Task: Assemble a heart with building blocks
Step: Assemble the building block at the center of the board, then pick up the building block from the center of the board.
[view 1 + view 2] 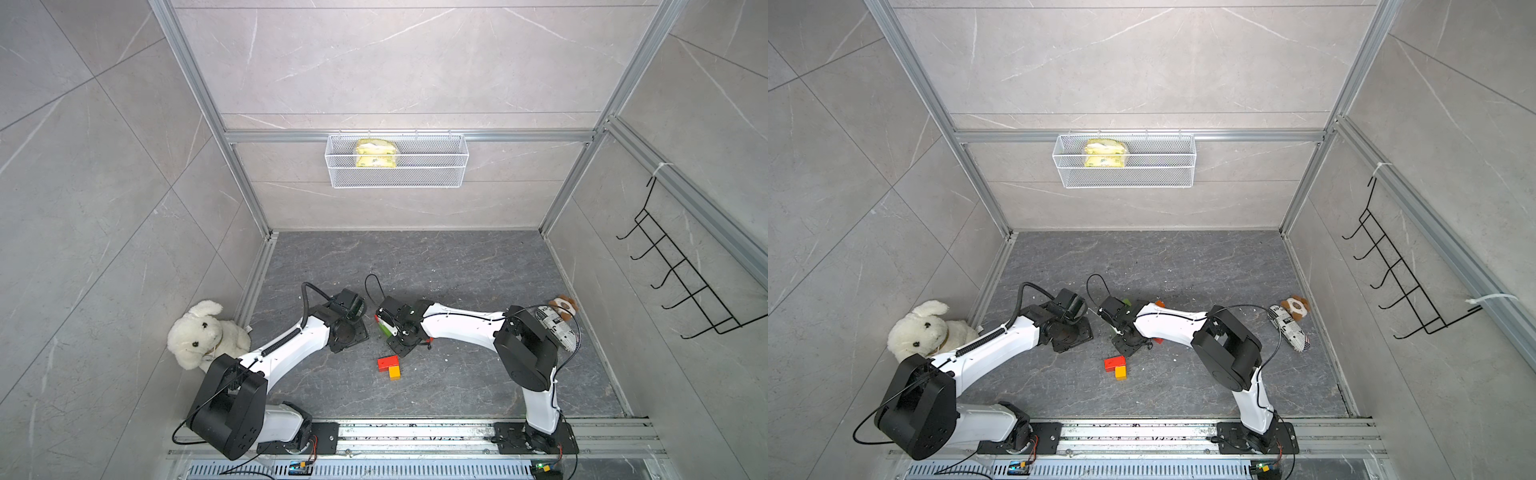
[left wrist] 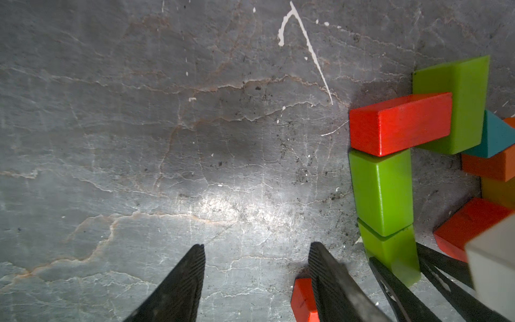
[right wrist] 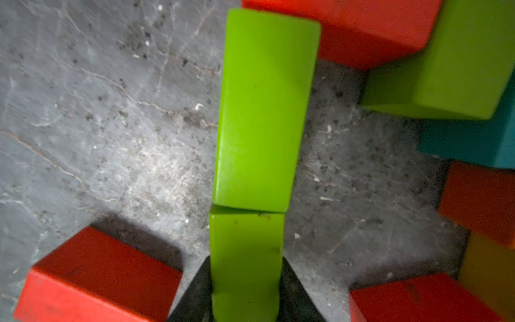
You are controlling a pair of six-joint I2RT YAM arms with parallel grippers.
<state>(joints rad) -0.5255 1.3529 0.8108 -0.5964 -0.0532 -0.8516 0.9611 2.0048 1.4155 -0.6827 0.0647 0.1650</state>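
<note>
Fingers (image 3: 195, 295) of the right gripper (image 3: 245, 260) are sitting flush against both long sides of the near green block (image 3: 245, 237) in the right wrist view. No gap is showing, so they are gripping it as it lies on the floor (image 3: 111, 125). Its long axis is running straight away from the fingers, end to end with the far green block (image 3: 264, 111).

In the left wrist view, the left gripper (image 2: 256, 246) is standing about half open over bare floor, holding nothing. A red block (image 2: 302, 298) is lying just inside one finger. The heart (image 2: 398, 125) is taking shape off to one side, the teal triangle (image 2: 496, 136) wedged at its notch.

In both top views the right arm (image 1: 457, 326) is covering most of the outline. A red oblong (image 1: 387, 363) and the yellow-orange cube (image 1: 395, 372) are touching each other nearer the rail (image 1: 415, 432). By my judgement the right arm is the nearer one, and letting go is calling for a retreat along that long axis.
</note>
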